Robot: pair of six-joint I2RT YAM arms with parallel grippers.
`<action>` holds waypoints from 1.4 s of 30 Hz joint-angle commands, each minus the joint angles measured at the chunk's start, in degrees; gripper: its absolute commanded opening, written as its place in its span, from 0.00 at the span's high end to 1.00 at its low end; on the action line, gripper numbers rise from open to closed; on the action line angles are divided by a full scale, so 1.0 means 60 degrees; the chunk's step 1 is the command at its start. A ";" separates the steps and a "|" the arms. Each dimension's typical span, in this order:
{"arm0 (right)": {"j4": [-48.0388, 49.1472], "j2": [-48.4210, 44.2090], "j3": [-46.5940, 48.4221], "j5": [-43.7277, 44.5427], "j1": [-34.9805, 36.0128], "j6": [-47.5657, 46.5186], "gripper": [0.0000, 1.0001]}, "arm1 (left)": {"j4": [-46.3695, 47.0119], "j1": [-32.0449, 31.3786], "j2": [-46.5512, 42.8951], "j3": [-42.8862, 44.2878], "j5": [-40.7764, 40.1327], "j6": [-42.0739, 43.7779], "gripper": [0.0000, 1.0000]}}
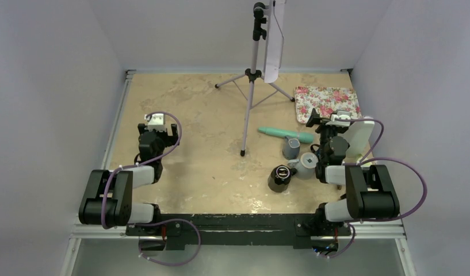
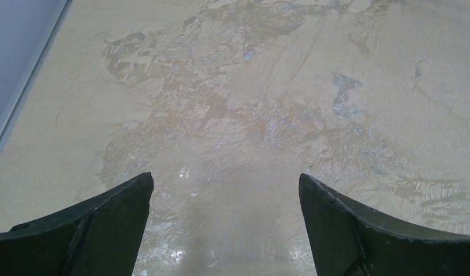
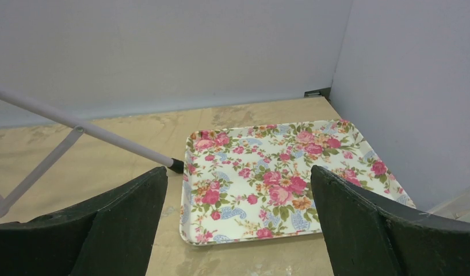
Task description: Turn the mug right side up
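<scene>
Both tools have their jaws apart and hold nothing: the left tool (image 2: 225,179) is over bare tabletop (image 2: 232,86), and the right tool (image 3: 238,169) faces the floral tray (image 3: 336,149). The grey mug (image 1: 290,148), apparently inverted, stands close beside the right arm, between a black cup (image 1: 280,177) and a teal object (image 1: 281,133). A wide approach risks toppling these neighbours.

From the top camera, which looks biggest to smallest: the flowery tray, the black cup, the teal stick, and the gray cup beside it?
1. flowery tray
2. black cup
3. gray cup
The teal stick is longer than both cups but much thinner, so I can't place it fairly.
</scene>
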 commanded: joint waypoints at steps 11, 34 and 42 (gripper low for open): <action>-0.4223 -0.3043 0.1873 -0.3130 -0.0039 -0.0720 0.05 | -0.1679 0.0051 -0.1269 0.1084 0.1336 0.0688 0.00; -1.8788 0.1109 1.0018 -0.1139 0.3436 -0.3182 0.26 | -1.5713 -0.0088 -0.5482 0.6572 0.5916 0.1158 0.10; -1.9229 0.3002 1.0424 0.0214 0.3428 -0.2242 0.29 | -1.5088 -0.0092 -0.5439 0.6338 0.6255 0.1311 0.12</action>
